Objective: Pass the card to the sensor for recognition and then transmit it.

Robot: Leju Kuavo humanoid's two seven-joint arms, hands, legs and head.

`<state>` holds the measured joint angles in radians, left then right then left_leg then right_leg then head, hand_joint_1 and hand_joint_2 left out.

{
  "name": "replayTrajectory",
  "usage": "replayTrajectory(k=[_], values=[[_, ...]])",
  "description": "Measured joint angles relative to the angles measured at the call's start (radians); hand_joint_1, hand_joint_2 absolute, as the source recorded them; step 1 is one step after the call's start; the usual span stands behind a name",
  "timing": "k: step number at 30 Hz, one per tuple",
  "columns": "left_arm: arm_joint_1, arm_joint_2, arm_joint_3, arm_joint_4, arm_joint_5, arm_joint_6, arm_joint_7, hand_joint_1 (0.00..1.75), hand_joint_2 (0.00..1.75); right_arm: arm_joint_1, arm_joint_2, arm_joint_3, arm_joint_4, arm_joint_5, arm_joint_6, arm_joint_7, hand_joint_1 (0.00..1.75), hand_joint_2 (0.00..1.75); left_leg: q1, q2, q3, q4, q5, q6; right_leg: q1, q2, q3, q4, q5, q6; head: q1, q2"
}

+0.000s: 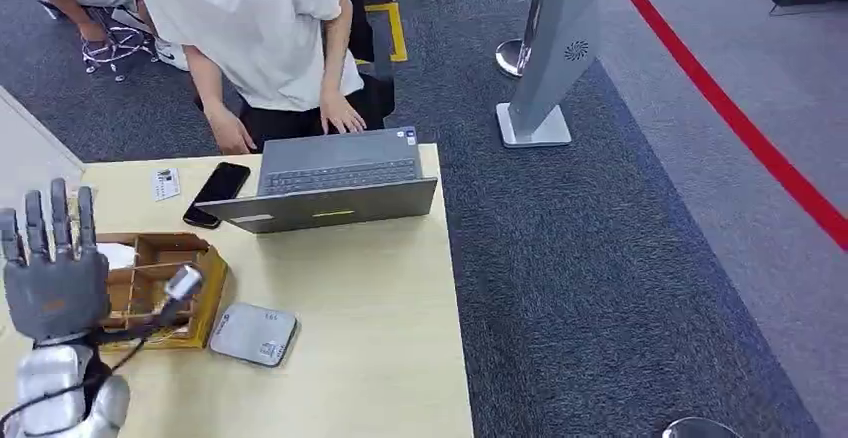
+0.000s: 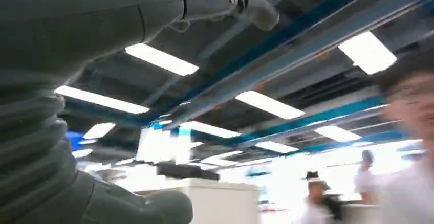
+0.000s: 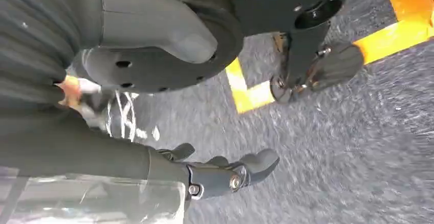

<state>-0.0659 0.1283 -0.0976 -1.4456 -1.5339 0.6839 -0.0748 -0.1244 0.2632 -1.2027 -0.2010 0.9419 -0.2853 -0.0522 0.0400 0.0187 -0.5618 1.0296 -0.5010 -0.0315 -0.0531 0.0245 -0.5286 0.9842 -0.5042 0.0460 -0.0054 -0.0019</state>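
Left hand (image 1: 55,268) was raised over the table (image 1: 380,358), fingers spread, holding nothing. Right hand (image 3: 153,96) hung above carpet, empty. Card (image 1: 166,184) lay beside the phone (image 1: 216,194); sensor (image 1: 253,335) adjoined the box (image 1: 160,288).

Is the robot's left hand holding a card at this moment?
No: the left hand is raised above the wooden box, fingers apart, holding nothing.

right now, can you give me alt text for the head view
The robot's left hand is raised with fingers spread, holding nothing, above a wooden box on a pale table. A grey sensor pad lies beside the box; a person works at a laptop.
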Motion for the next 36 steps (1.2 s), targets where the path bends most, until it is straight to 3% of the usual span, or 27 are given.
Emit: replayTrajectory(k=[3, 8, 18, 32, 36], values=[[0.173, -0.044, -0.002, -0.193, 0.0, 0.011, -0.154, 0.0, 1.75, 0.01, -0.001, -0.013, -0.001, -0.011, 0.004, -0.005, 0.0, 1.75, 0.0, -0.005, -0.003, 0.001, -0.001, 0.002, 0.0, -0.006, 0.0, -0.002, -0.003, 0.003, 0.003, 0.0], [0.28, -0.093, -0.002, -0.353, -0.001, 0.012, -0.215, 0.0, 1.75, 0.01, -0.001, -0.029, -0.002, -0.023, 0.002, -0.006, 0.0, 1.75, 0.0, -0.009, -0.003, 0.001, -0.001, 0.002, 0.0, -0.01, 0.001, -0.002, -0.004, 0.003, 0.002, 0.0], [0.348, -0.122, -0.004, -0.484, -0.001, 0.012, -0.236, 0.0, 1.75, 0.009, -0.001, -0.045, -0.002, -0.027, -0.004, -0.023, 0.0, 1.75, 0.0, -0.013, -0.002, 0.0, 0.0, 0.002, 0.0, -0.013, 0.004, -0.002, -0.003, 0.003, 0.003, 0.0], [0.375, -0.124, -0.007, -0.529, -0.001, 0.011, -0.237, 0.0, 1.75, 0.009, -0.001, -0.048, -0.002, -0.029, -0.003, -0.024, 0.0, 1.75, 0.0, -0.013, -0.002, 0.0, 0.0, 0.002, 0.0, -0.013, 0.004, -0.002, -0.003, 0.003, 0.004, 0.0], [0.404, -0.107, -0.013, -0.526, -0.001, -0.025, -0.166, 0.0, 1.75, 0.009, -0.001, -0.053, -0.002, -0.051, -0.003, -0.037, 0.0, 1.75, 0.0, -0.013, -0.002, 0.0, 0.0, 0.002, 0.0, -0.013, 0.004, -0.002, -0.003, 0.003, 0.003, 0.0]])
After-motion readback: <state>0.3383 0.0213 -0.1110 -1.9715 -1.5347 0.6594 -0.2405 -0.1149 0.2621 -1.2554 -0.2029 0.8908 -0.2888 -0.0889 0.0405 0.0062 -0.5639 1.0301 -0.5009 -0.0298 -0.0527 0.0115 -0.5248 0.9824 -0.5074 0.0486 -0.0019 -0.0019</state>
